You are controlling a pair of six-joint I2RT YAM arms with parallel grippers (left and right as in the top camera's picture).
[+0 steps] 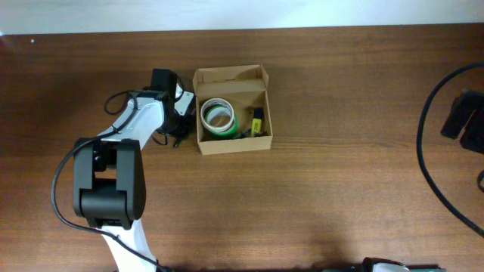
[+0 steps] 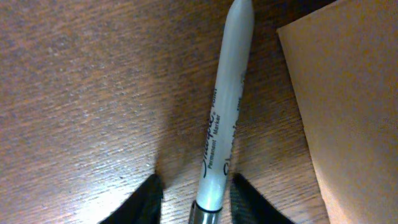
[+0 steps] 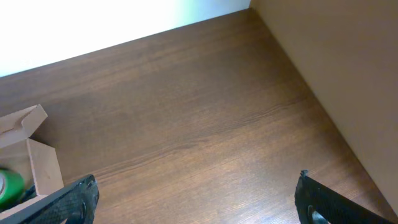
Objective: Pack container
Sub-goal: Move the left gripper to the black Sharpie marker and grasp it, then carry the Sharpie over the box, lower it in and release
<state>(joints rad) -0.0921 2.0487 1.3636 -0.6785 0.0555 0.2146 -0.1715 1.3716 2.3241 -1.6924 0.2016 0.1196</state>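
The tan cardboard container (image 1: 231, 143) stands open at the table's back centre, its flap lid (image 1: 231, 75) folded back. Inside it lie a green and white tape roll (image 1: 218, 117) and a small yellow item (image 1: 257, 125). My left gripper (image 1: 180, 125) is low against the box's left side. In the left wrist view its open jaws (image 2: 196, 199) straddle a grey Sharpie marker (image 2: 227, 106) lying on the table, with a gap on each side, and the box wall (image 2: 354, 93) is just to the right. My right gripper (image 3: 196, 199) is wide open and empty at the far right (image 1: 465, 121).
A black cable (image 1: 431, 151) curves over the table's right side. The box's corner (image 3: 37, 168) and the green roll (image 3: 9, 186) show at the left of the right wrist view. A pale wall runs along the table's back edge (image 1: 242, 15).
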